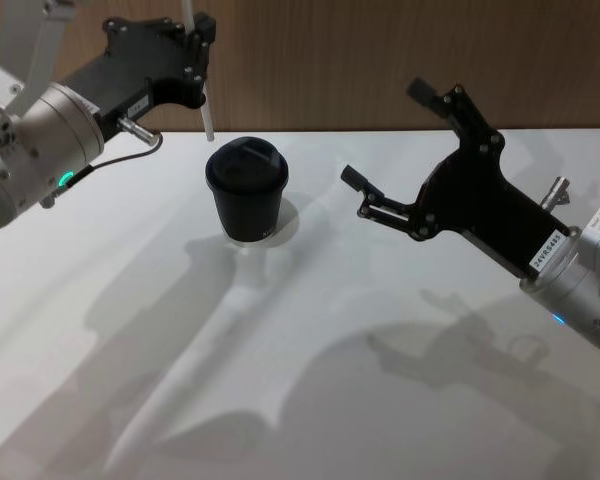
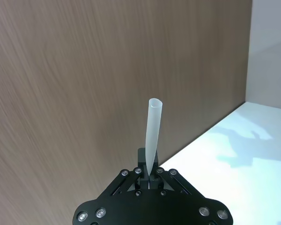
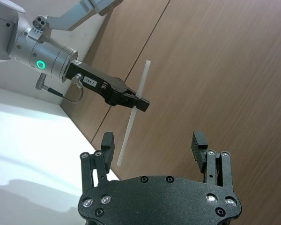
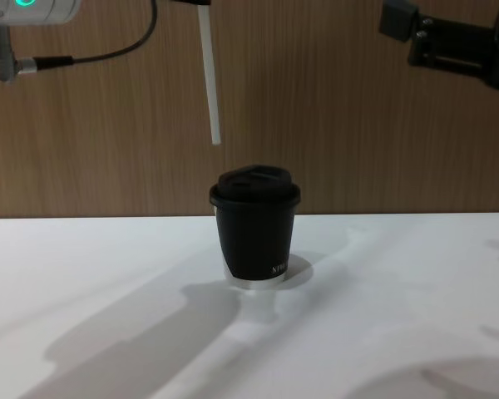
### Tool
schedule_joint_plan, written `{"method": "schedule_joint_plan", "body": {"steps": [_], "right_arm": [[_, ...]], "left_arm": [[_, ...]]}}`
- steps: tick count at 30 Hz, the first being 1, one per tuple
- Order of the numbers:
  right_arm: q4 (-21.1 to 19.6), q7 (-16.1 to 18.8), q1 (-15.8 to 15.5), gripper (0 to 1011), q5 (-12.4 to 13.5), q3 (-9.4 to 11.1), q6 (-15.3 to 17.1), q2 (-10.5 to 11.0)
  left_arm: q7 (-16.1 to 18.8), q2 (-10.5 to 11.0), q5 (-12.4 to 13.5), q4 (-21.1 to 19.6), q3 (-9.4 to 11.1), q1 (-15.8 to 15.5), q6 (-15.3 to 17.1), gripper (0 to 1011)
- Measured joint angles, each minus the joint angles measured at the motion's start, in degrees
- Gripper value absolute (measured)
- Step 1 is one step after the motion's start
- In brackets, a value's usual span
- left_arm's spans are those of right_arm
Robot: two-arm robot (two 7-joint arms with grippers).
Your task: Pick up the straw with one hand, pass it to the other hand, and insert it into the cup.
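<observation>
The white straw (image 1: 208, 115) hangs nearly upright, held at its middle by my left gripper (image 1: 202, 45), which is shut on it. Its lower end (image 4: 209, 75) is in the air above the black lidded cup (image 4: 255, 224) and a little to the cup's left, not touching the lid. The cup (image 1: 245, 190) stands upright on the white table. The left wrist view shows the straw (image 2: 153, 136) rising from between the closed fingers of the left gripper (image 2: 150, 171). My right gripper (image 1: 385, 133) hovers open and empty to the right of the cup. From the right wrist view, the straw (image 3: 133, 115) and left gripper (image 3: 139, 102) lie beyond my right gripper (image 3: 153, 143).
The white table (image 1: 380, 380) stretches bare in front of and beside the cup. A brown wood-grain wall (image 1: 380, 60) runs along the table's far edge. A dark cable (image 4: 91, 56) loops from the left wrist.
</observation>
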Motion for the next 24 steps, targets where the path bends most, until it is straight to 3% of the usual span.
{"method": "schedule_joint_plan", "body": {"steps": [9,24], "right_arm": [[0.0,0.0,0.0,1001,0.0,0.0,0.0,0.0],[0.0,0.0,0.0,1001,0.0,0.0,0.0,0.0]], "left_arm": [[0.0,-1.1,-1.1,0.6,-0.6,-1.1,4.0,7],[-1.3,-2.8,-2.8,1.7,-1.2,-2.0,6.9,6]]}}
